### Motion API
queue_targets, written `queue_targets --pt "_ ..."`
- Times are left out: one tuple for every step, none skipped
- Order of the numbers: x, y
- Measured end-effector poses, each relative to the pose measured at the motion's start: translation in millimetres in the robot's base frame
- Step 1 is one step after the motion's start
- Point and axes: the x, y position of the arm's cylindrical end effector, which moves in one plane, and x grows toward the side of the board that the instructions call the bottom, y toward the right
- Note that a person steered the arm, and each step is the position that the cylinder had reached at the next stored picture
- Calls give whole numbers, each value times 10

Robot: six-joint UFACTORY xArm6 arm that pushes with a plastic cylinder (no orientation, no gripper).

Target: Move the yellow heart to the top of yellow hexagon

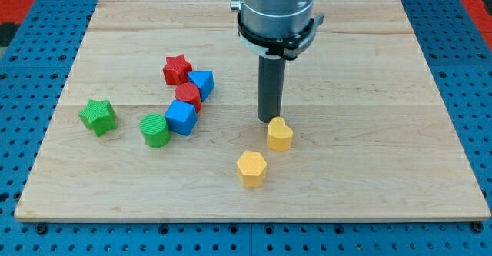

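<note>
The yellow heart (280, 134) lies on the wooden board, right of centre. The yellow hexagon (251, 167) lies below it and a little to its left, a small gap apart. My tip (268, 120) stands at the heart's upper left edge, touching or almost touching it. The rod rises straight up from there to the arm's grey body at the view's top.
A cluster sits left of centre: a red star (177, 69), a blue block (202, 83), a red cylinder (187, 96), a blue cube (181, 118) and a green cylinder (155, 130). A green star (98, 116) lies further left. The board's edge (254, 214) runs along the bottom.
</note>
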Motion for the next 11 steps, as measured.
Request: queue_targets --pt "-65 82" --pt "-130 397" --pt "-15 423" --pt "143 351" --pt "386 351" --pt "444 327" --pt "424 274" --pt "418 213" --pt "418 105" --pt "429 18" --pt "469 18"
